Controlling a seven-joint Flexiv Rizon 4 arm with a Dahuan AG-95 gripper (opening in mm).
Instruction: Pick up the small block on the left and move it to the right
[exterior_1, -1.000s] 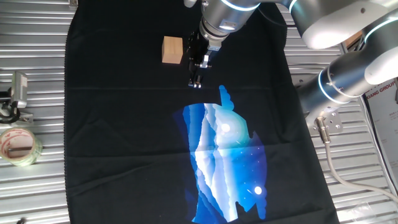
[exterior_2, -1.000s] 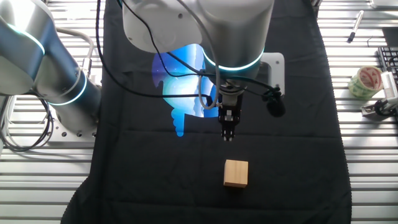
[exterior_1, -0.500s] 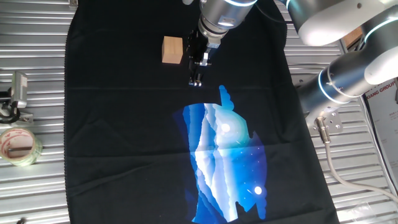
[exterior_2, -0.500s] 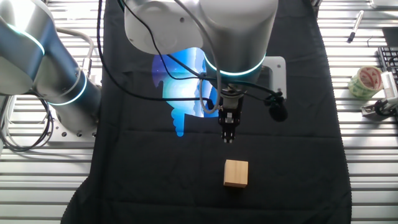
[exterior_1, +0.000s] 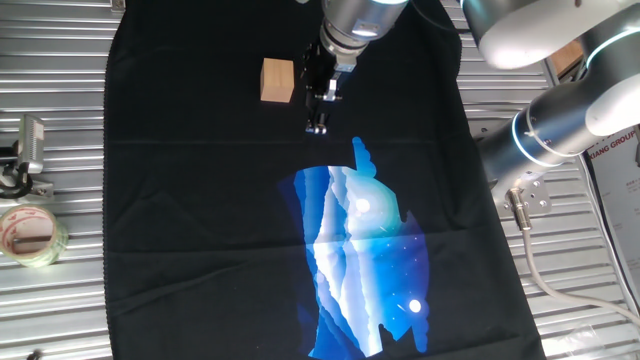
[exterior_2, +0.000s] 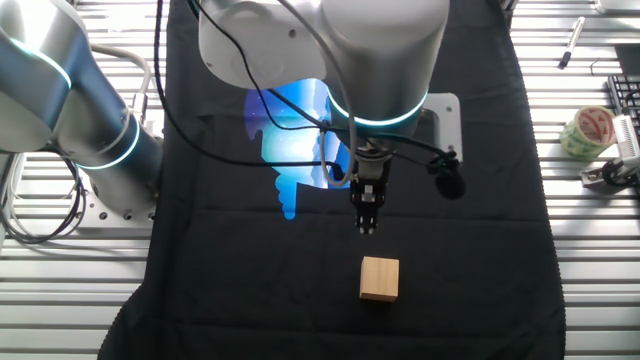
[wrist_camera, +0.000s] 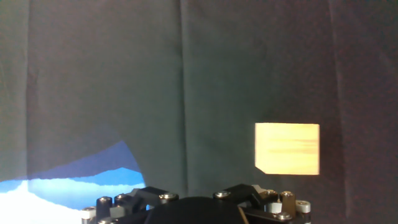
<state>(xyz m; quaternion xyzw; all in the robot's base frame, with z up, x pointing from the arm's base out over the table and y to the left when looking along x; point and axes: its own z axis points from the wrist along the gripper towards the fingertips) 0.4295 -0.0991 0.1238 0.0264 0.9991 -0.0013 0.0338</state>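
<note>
Block position: the small block (exterior_1: 277, 81) rests on the black cloth (exterior_1: 200, 200), untouched, upright with plain faces. My gripper (exterior_1: 317, 127) hangs just beside it, apart from it, above the cloth. My fingers (exterior_2: 366, 218) are wide open with nothing between them. The blue print (exterior_1: 360, 260) lies on the cloth beyond my gripper. A tape roll (exterior_1: 30, 235) sits on the slatted worktop (exterior_1: 60, 310), well apart from the block.
</note>
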